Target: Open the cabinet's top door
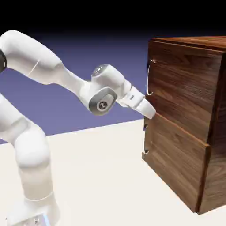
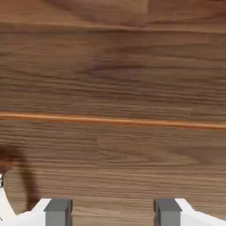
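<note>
From the exterior view my fingers (image 1: 151, 111) are too small to tell apart against the cabinet (image 1: 185, 119) — whether they touch the wood cannot be told. The cabinet's right side and back run off that picture's edge, as does my base at the bottom left. In the hand view only the tips of my fingers (image 2: 58, 211) show at the bottom edge — the rest is cut off. A handle (image 2: 3, 185) at the left edge is mostly out of frame.

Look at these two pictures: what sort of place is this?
Probably a computer simulation, not a real room: a white robot arm, a wooden cabinet on a bare table, and a plain backdrop.
</note>
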`<state>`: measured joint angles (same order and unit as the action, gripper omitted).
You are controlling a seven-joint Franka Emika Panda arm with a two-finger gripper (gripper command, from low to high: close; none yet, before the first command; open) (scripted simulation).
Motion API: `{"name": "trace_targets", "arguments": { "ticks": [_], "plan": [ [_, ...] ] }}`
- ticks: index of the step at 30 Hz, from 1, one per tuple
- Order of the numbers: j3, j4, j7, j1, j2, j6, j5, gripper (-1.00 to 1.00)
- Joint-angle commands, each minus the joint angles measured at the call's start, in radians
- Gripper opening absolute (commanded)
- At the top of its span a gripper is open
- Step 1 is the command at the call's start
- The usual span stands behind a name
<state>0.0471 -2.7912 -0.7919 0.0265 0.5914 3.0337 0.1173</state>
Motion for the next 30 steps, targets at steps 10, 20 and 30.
{"name": "trace_targets", "arguments": {
  "ticks": [10,20,30],
  "plan": [
    [0.174,0.070,-0.189,0.143,0.079,-0.012,0.435,0.00],
    [0.349,0.139,-0.377,0.285,0.158,-0.025,0.870,0.00],
    [0.523,0.209,-0.566,0.428,0.237,-0.037,1.305,0.00]
  ]
}}
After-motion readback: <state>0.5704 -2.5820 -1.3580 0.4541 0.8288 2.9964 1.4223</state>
